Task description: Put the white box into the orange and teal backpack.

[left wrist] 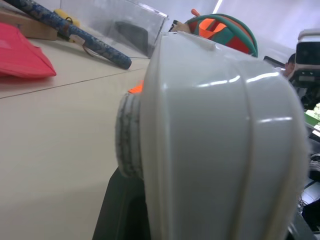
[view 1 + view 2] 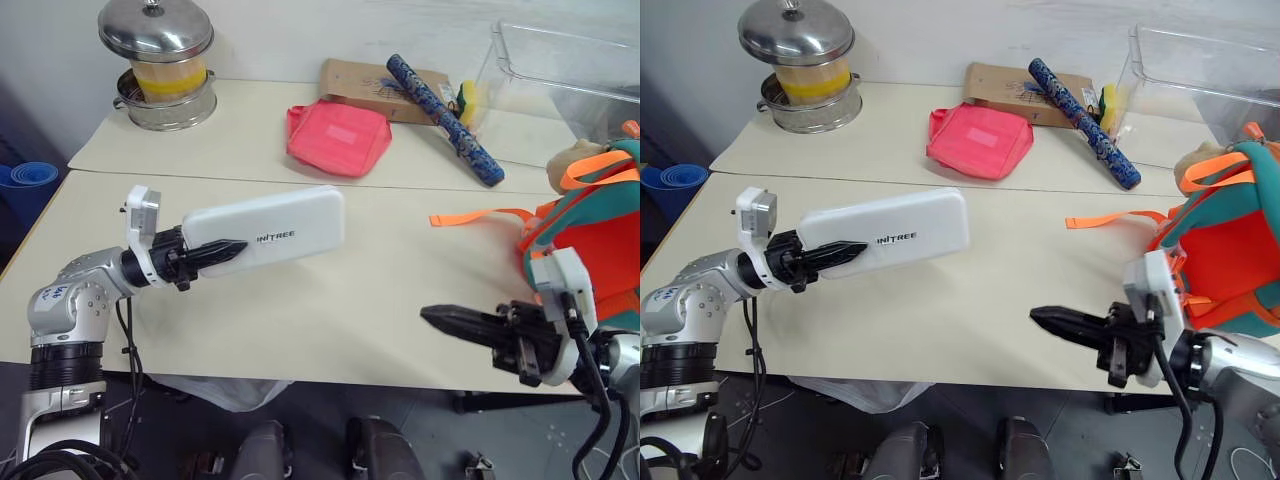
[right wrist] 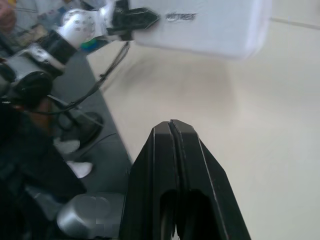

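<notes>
The left gripper (image 2: 222, 251) clamps one end of the white box (image 2: 268, 231), its black fingers pinched over the case's short edge, carrying it level above the cream table (image 2: 330, 300) with the lettered face turned sideways. Across the near edge, the right gripper (image 2: 450, 322) points back toward it with its two fingers pressed together and nothing between them. Just beyond that arm, at the table's right side, stands the orange and teal backpack (image 2: 600, 235), a loose orange strap (image 2: 480, 216) trailing toward the middle. The box is well apart from the bag, so the carry is in hand and the insertion not yet begun. The next move likely calls for swinging the box across to the bag's top opening, with the empty gripper free to hold that opening wide. Farther back lie a pink-red pouch (image 2: 338, 136), a cardboard box (image 2: 372, 88), a blue patterned roll (image 2: 444, 116), a clear plastic bin (image 2: 560, 80) and a lidded steel steamer pot (image 2: 162, 62)
</notes>
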`<action>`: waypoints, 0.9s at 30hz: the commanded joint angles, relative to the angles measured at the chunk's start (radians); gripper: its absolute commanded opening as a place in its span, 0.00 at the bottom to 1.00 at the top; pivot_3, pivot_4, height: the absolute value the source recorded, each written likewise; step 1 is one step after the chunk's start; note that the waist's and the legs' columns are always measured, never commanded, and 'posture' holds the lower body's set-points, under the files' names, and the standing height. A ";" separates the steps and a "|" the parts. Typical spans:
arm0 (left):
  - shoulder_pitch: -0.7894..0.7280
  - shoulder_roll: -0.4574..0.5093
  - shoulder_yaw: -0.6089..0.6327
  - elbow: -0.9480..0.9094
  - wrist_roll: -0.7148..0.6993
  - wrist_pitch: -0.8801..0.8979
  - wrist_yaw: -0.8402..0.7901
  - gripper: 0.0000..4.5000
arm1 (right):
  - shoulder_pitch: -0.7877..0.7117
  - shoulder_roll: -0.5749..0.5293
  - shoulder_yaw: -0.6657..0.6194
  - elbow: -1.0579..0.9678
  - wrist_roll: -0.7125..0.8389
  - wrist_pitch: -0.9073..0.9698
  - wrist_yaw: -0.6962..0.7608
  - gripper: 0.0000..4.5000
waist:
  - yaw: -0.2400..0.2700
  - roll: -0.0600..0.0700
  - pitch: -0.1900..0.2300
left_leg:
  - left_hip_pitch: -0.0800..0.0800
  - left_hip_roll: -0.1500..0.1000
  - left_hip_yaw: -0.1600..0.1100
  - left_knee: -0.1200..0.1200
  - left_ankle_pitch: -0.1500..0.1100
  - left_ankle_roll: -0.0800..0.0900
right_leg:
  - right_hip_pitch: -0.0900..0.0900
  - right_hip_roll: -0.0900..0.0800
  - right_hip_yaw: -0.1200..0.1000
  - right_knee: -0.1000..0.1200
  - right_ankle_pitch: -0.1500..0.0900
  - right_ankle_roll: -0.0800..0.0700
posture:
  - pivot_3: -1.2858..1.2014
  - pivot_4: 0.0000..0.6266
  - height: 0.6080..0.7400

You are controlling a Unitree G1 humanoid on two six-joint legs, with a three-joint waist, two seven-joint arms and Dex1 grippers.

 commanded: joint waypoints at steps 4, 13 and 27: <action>-0.020 -0.066 -0.078 -0.102 -0.020 -0.021 -0.012 0.26 | 0.122 0.175 -0.027 -0.032 -0.327 -0.235 -0.106 0.27 | 0.017 0.000 0.000 | -0.001 0.001 0.000 0.000 0.000 -0.003 | -0.001 0.003 -0.001 0.000 0.000 0.000 | 0.52 0.24 1.00; -0.028 -0.082 -0.145 -0.090 -0.004 -0.038 -0.041 0.26 | 0.180 0.514 0.119 -0.130 -0.832 -0.404 -0.530 0.94 | -0.005 0.000 0.000 | 0.000 0.002 0.003 0.001 0.002 -0.007 | -0.003 0.006 0.004 0.003 0.000 0.000 | 0.52 0.24 1.00; -0.067 -0.091 -0.167 -0.087 -0.017 -0.029 -0.049 0.26 | -0.466 0.561 0.194 0.470 -1.140 -0.389 -0.888 1.00 | -0.027 0.001 0.000 | -0.002 0.002 0.004 0.000 0.004 -0.008 | -0.009 0.007 0.006 0.009 -0.002 -0.003 | 0.52 0.24 1.00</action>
